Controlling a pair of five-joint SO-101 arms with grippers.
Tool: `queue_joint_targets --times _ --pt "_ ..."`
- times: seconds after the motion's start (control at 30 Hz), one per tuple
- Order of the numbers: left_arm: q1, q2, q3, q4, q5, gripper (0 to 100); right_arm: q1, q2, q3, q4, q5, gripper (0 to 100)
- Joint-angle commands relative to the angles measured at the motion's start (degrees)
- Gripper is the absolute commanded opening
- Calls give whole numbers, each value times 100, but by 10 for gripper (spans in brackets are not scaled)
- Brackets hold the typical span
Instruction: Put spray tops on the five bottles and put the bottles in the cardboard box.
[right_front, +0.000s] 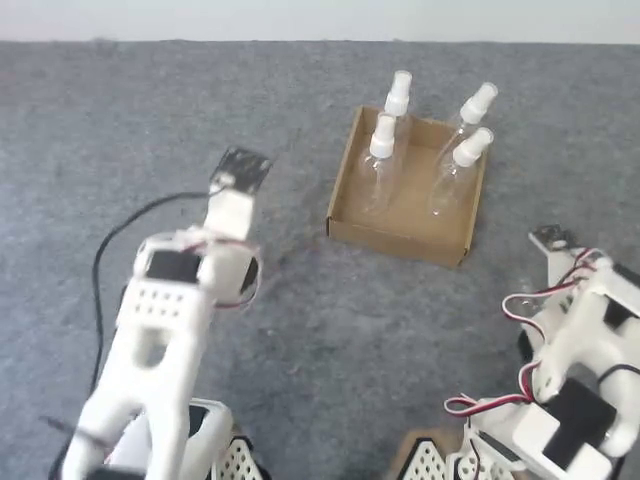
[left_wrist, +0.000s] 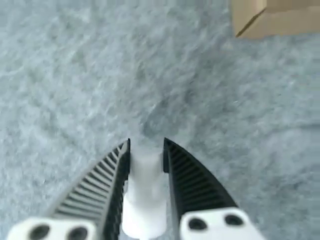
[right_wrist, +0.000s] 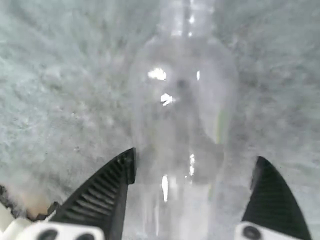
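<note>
four capped bottles (right_front: 385, 165) are found standing in the cardboard box (right_front: 400, 240). the fifth bottle (right_wrist: 182, 100) is seen uncapped on the grey carpet, between the spread jaws of the right gripper (right_wrist: 195, 160), with a gap visible on one side. a white spray top (left_wrist: 145, 185) is held clamped in the left gripper (left_wrist: 146, 142). fitting that top and boxing the last bottle are judged outstanding.

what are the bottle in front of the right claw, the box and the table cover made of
bottle: likely clear glossy plastic; the table cover shows through it and it carries bright glints.
box: brown matte cardboard, by its colour and folded corner.
table cover: grey fuzzy fabric, perhaps felt or carpet, by its mottled nap.
</note>
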Motion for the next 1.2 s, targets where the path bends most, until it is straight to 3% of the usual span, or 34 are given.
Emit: queue_joint_targets --times 0.0,0.13,0.33,0.7,0.93,1.17 --pt "-79 -756 576 -404 -97 11 -242 -391 -993 690 0 303" --pt "-123 -818 1218 -1037 -105 11 -778 -365 -1714 1367 -220 289" --pt "-97 -818 1437 -1125 -88 11 -1305 -312 -1969 1130 -993 258" --pt "-79 -818 1446 -1134 -79 11 -1262 804 -1600 31 -976 199" --pt "-79 -818 1446 -1134 -70 11 -1262 1191 -1609 -84 -976 196" --pt "-79 -818 1446 -1134 -70 11 -1138 1200 -1591 -84 -967 61"
